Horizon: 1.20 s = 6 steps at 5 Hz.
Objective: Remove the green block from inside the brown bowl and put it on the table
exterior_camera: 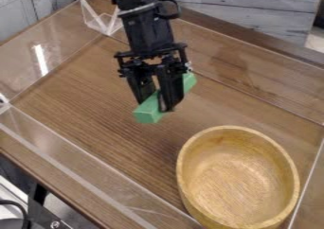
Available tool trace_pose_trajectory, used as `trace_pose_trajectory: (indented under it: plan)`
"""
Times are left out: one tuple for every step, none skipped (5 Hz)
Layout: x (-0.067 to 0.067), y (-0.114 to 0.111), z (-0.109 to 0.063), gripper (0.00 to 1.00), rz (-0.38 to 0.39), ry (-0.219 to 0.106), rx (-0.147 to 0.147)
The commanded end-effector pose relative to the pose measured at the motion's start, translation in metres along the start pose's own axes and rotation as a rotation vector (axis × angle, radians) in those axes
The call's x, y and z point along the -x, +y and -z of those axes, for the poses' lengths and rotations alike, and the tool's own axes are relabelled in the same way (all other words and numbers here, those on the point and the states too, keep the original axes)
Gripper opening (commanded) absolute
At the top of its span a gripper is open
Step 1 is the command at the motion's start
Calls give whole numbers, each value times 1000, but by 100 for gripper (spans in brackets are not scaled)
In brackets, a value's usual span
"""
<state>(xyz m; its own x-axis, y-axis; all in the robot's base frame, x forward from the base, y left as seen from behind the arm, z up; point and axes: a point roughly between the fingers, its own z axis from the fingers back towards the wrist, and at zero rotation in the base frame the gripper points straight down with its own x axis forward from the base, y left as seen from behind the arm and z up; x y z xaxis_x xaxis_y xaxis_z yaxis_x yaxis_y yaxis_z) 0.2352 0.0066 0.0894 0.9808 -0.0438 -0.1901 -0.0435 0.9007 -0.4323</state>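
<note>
A bright green block (152,108) hangs tilted in my black gripper (157,101), whose fingers are shut on its middle. Its lower left end sits close over the brown wood-grain table (89,100); whether it touches the surface I cannot tell. The light tan wooden bowl (238,178) stands at the lower right, with nothing inside it, well apart from the gripper. The arm comes down from the top of the view.
Low clear plastic walls (76,167) run along the table's edges at the left and front. A crumpled clear piece (99,20) lies at the far left behind the arm.
</note>
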Motion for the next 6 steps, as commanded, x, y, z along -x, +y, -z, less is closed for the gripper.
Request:
trace_pose_trajectory:
  plan:
    - [-3, -1, -6, 0, 41, -23, -16]
    - [-4, 1, -5, 0, 54, -20, -16]
    - [-4, 2, -4, 0, 65, -18, -16]
    - [-6, 4, -3, 0, 72, -16, -14]
    - [-7, 6, -3, 0, 79, -16, -10]
    - [-8, 7, -3, 0, 85, -17, -5]
